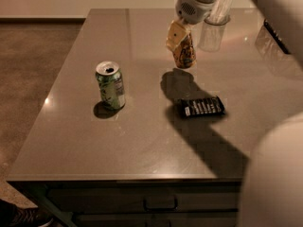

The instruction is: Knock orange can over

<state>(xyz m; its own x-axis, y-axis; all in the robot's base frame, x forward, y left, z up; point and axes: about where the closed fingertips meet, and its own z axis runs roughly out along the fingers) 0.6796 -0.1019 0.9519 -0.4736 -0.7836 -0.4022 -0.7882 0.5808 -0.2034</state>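
Note:
The orange can is at the back middle of the grey table, leaning with its top to the left. My gripper comes down from the top of the view and is against the can's upper left side, covering its top. Whether the can's base still rests on the table is not clear; a dark shadow lies just in front of it. The green-and-white can stands upright at the left middle of the table, well apart from the gripper.
A black snack packet lies flat in front of the orange can. A clear glass stands just to its right at the back. The robot's pale body fills the lower right. The table's front edge has a drawer below it.

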